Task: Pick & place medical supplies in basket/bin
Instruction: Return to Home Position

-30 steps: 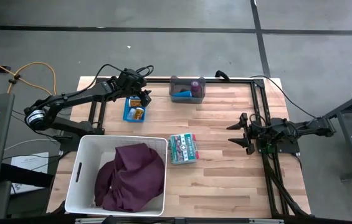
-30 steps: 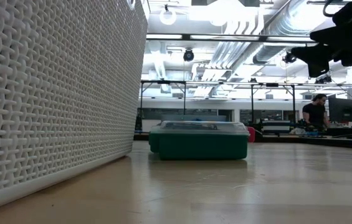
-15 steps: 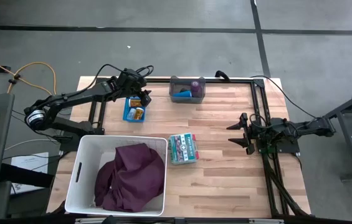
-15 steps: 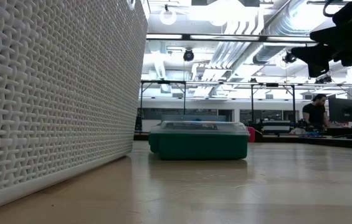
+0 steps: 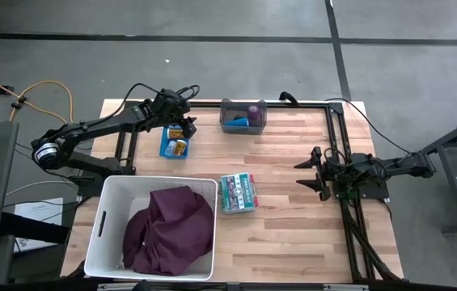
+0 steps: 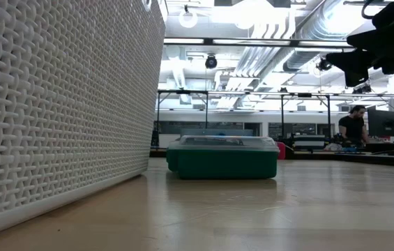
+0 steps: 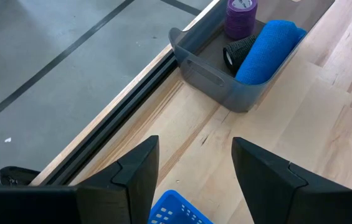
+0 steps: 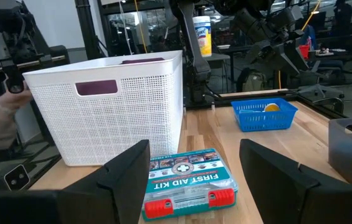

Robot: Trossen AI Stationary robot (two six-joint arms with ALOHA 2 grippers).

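The orange bottles [image 5: 179,146] lie in the blue bin [image 5: 166,145] toward the far left of the desk [image 5: 293,234]. The blue roll [image 7: 268,42] and the purple roll [image 7: 241,14] sit together in the grey bin [image 5: 243,126] just to its right. The maroon cloth [image 5: 170,230] is heaped in the white basket [image 5: 107,202] at the near left corner. I judge the sorting done, with only the retreat left. My left end effector [image 7: 194,146] hangs right above the blue bin, fingers spread and holding nothing, so the bottles lie straight below it and the grey bin ahead. Its arm reaches in from the desk's left edge, so going home means lifting first, then drawing back leftward, away from both bins and clear of the basket's tall wall. My right end effector [image 5: 307,173] waits at the right side, spread and empty, well apart from every bin, facing the first aid kit [image 8: 185,180].
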